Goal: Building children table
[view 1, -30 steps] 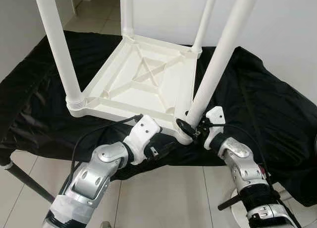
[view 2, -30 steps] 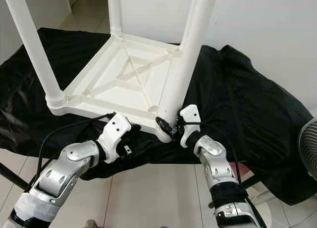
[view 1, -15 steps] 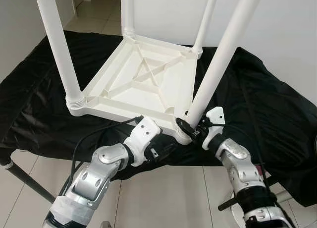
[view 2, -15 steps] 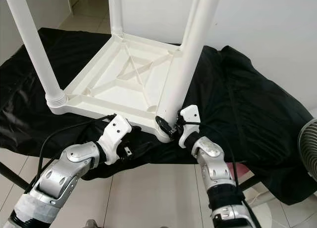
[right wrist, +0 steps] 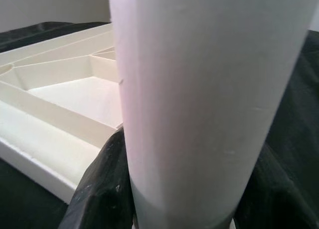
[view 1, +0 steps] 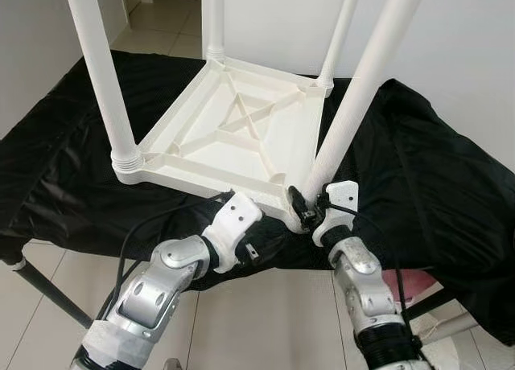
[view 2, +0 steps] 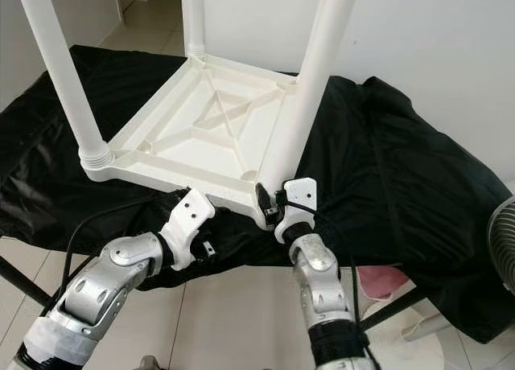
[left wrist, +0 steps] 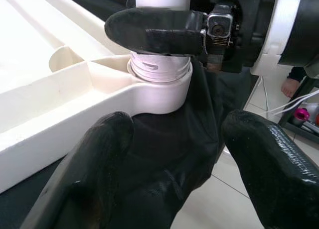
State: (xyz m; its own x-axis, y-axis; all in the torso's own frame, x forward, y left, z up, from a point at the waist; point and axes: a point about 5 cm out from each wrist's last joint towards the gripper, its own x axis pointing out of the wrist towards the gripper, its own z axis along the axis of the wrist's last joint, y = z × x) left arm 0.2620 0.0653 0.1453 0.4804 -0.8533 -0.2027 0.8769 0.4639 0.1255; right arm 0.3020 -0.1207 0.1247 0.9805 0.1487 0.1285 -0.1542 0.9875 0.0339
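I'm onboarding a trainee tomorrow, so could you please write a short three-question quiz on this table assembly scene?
1. True or false: the white table top lies upside down on the black cloth.
2. Which end effector is clamped around the near leg: A left, B right?
3. How many legs stand in the table's corners?

Key: 1 true. 2 B, the right end effector grips just above the socket; the left end effector is open below the corner. 3 four.
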